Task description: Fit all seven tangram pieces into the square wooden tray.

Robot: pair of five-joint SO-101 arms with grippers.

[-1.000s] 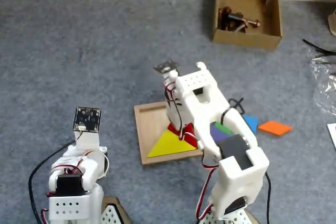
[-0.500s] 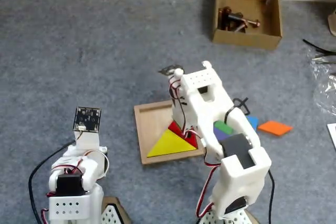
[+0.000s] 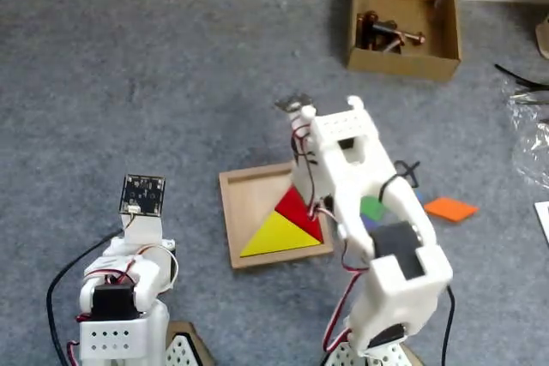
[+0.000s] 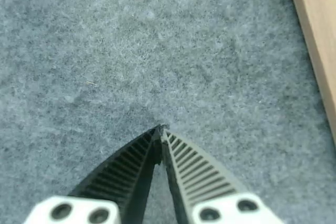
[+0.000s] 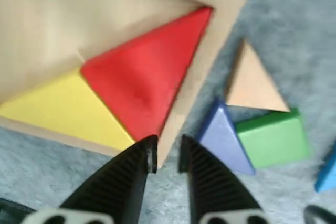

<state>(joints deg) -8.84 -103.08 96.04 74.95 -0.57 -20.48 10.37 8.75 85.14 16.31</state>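
Since a second ago the right arm has swung up and off toward the loose pieces, uncovering the red triangle (image 5: 144,85), which lies in the wooden tray (image 3: 250,199) edge to edge with the yellow triangle (image 3: 276,237); the left arm has not stirred. The right tool (image 5: 165,153) hangs over the tray's rim beside the red piece, its jaws a little parted and holding nothing. The left tool (image 4: 160,128) is clenched tip to tip over bare worktop (image 3: 129,66), with the tray's edge off to one side. By the look of it the red piece has been set down and let go, so the step in hand is the move to the next pickup. Counted: two pieces in the tray, red and yellow, and five out on the worktop, namely a tan triangle (image 5: 254,85) just off the tray's corner, a purple triangle (image 5: 223,140) touching a green square (image 5: 273,137), a blue piece (image 5: 328,174) cut off at the wrist view's edge, and an orange parallelogram (image 3: 449,208) farthest out; seven in all, one tray. The next move likely calls for carrying the right tool past the rim to the tan or purple triangle, spreading the jaws wider and lowering them astride it.
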